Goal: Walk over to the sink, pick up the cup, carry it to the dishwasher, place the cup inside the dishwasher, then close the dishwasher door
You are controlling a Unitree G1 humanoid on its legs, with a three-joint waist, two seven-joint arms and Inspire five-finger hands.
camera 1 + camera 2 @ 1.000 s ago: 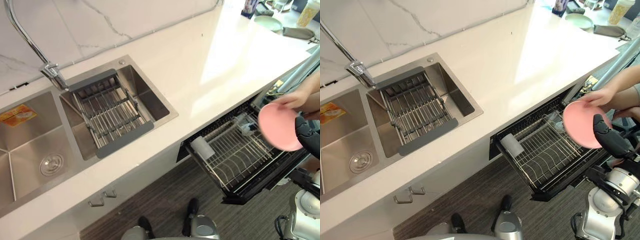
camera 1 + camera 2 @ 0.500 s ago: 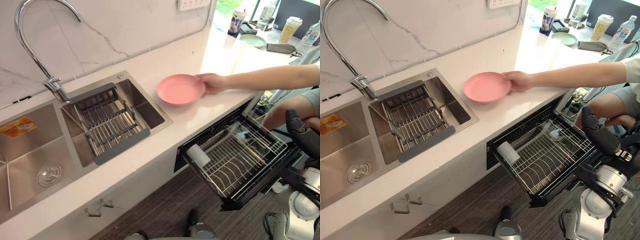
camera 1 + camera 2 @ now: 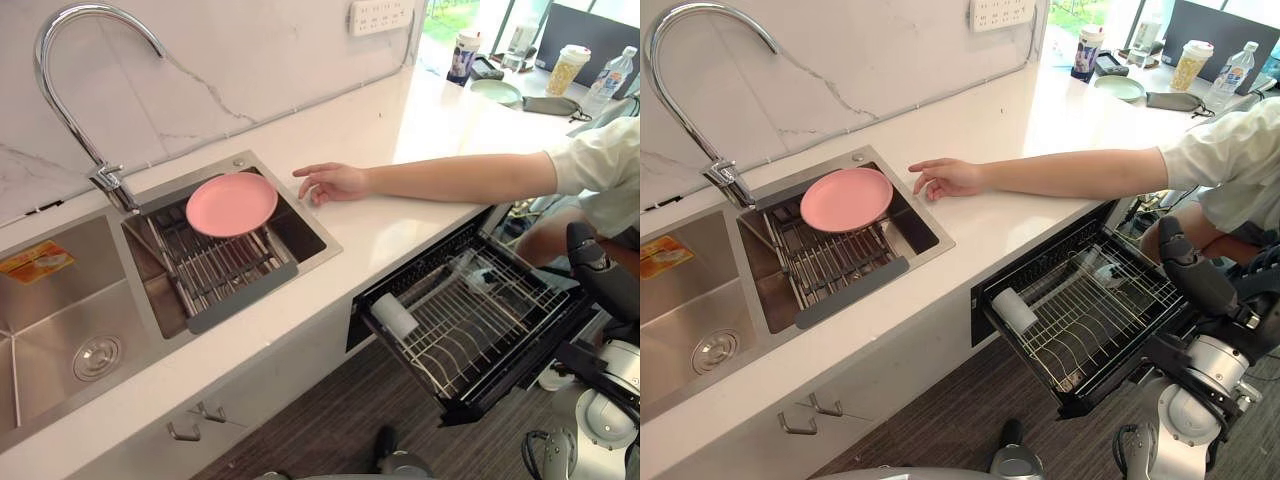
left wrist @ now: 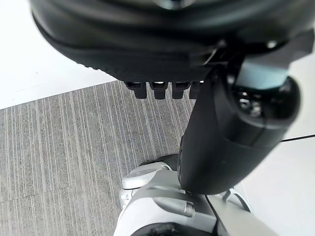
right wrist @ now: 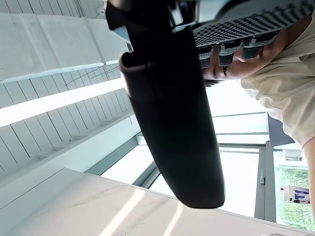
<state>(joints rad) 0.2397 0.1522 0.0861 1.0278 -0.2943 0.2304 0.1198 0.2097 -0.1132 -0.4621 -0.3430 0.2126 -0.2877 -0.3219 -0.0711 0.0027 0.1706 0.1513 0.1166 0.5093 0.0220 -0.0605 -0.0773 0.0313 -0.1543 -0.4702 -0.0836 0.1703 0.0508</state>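
Note:
A pink plate (image 3: 232, 204) lies on the grey drying rack (image 3: 225, 275) inside the right sink basin (image 3: 305, 215). The dishwasher (image 3: 500, 385) stands open with its wire rack (image 3: 470, 320) pulled out; a white cup (image 3: 393, 316) lies on its side at the rack's near-left corner, and a clear glass (image 3: 478, 268) sits further back. My right hand (image 3: 598, 270) hovers open and empty beside the rack's right end. My left hand (image 4: 147, 44) hangs open over the floor, holding nothing.
A person's arm reaches across the white counter (image 3: 430, 140), the hand (image 3: 335, 182) resting by the sink's right rim. A tall faucet (image 3: 70, 60) curves over the sink, with a second basin (image 3: 60, 320) on the left. Cups, a bottle (image 3: 610, 85) and a green plate (image 3: 497, 90) sit far right.
The person carried the pink plate from over the dishwasher across the counter and set it on the sink rack, then let go. The camera has tilted up.

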